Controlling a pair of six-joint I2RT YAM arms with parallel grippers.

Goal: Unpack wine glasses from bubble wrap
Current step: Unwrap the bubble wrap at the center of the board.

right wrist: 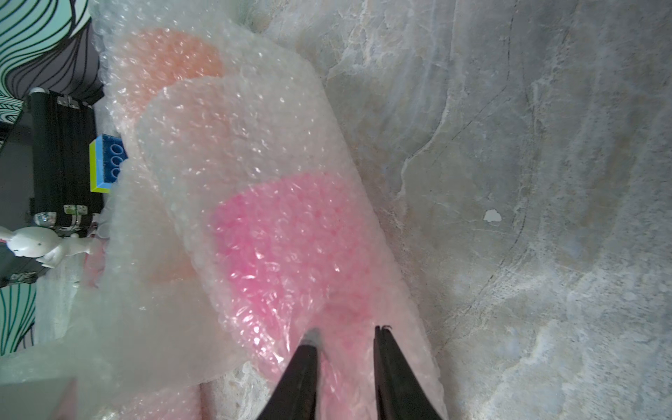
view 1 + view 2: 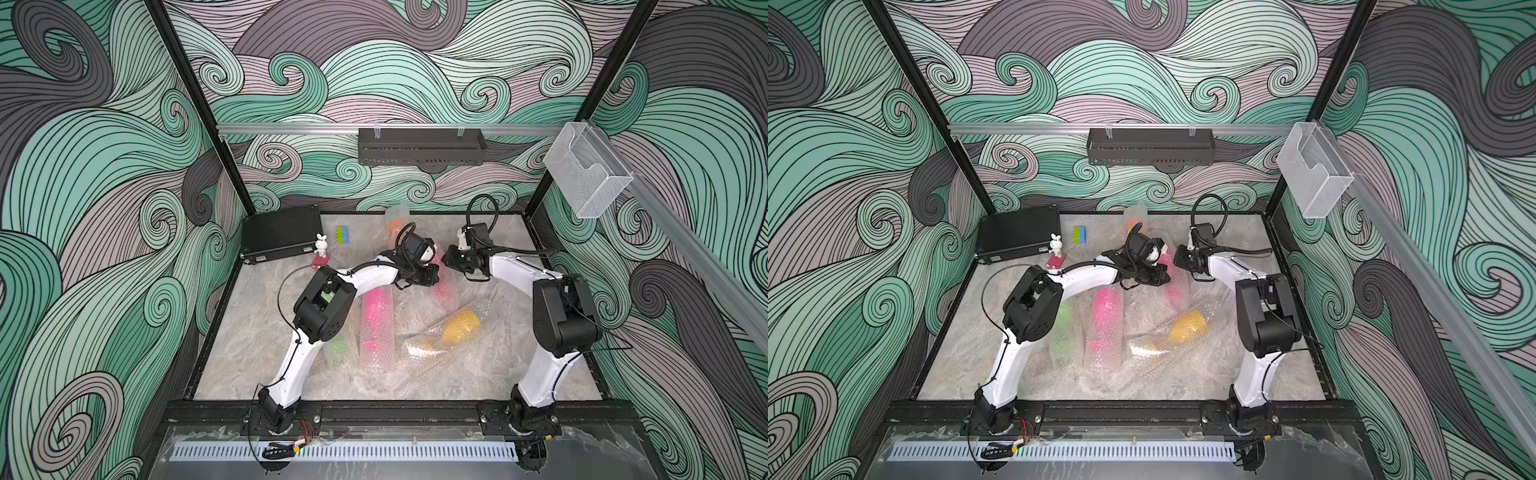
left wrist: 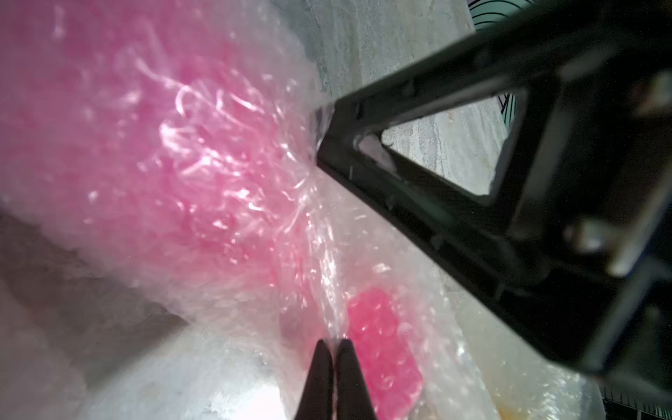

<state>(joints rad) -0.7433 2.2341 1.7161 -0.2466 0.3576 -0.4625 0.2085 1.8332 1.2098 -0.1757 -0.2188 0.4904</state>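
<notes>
**Operator:** Left gripper (image 3: 334, 343), finger condition?

**Technician:** Fingers (image 3: 320, 367) are fully closed, tips together, pinching a thin fold of the bubble wrap (image 3: 327, 283).

**Operator:** Right gripper (image 1: 347, 332)?

**Technician:** Fingers (image 1: 303, 367) are partly apart, one on each side of the wrapped roll's narrow pink end. One tip touches the film. Firm clamping cannot be confirmed.

**Operator:** Contents of the roll?

**Technician:** A hot pink goblet (image 1: 280, 232), fully enclosed in wrap.

**Operator:** Location?

**Technician:** In both top views the roll lies on the table (image 2: 519, 374), between the two wrists, toward the back.

**Operator:** Other units?

**Technician:** All are wrapped. Nearer the arm bases lie the second hot pink goblet (image 2: 376, 316), the yellow goblet (image 2: 461, 326) and the lime green goblet (image 2: 336, 347). The orange goblet (image 2: 397, 226) sits near the back wall.
</notes>
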